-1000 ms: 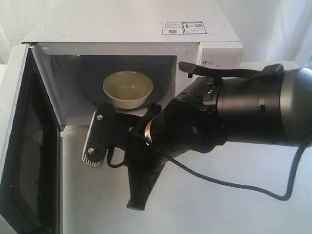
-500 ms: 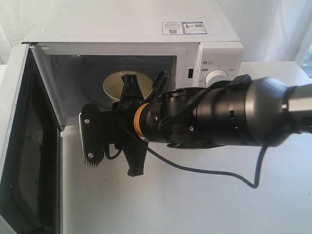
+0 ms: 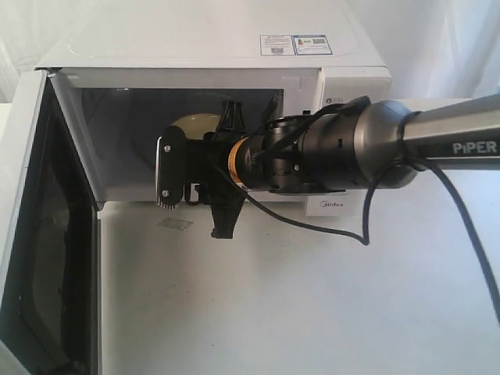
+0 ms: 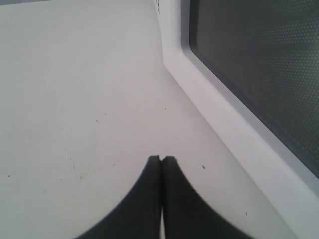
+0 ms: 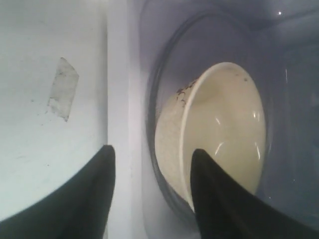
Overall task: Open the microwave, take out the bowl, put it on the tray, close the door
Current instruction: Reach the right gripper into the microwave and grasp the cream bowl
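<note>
The white microwave [image 3: 195, 47] stands with its door [image 3: 47, 234] swung wide open to the left. Inside sits the cream bowl [image 3: 194, 122] [image 5: 224, 124] on the glass turntable [image 5: 149, 104]. In the exterior view it is mostly covered by my right gripper [image 3: 226, 168]. That gripper [image 5: 152, 149] is open at the cavity mouth. One finger hangs over the bowl's inside, the other over the microwave's front ledge, with the bowl's near rim between them, untouched. My left gripper [image 4: 161, 158] is shut and empty, low over the table beside the door's dark window [image 4: 249, 64]. The dials are hidden.
My right arm [image 3: 367, 144] stretches across the front of the control panel [image 3: 355, 82], trailing a black cable [image 3: 328, 230] over the white table [image 3: 312, 312]. A patch of clear tape [image 3: 173, 224] [image 5: 62, 89] lies before the opening. No tray is in view.
My right arm has swung up and toward the microwave. The open gripper went from the table in front of the opening to the bowl, covering most of it. The door has not moved.
</note>
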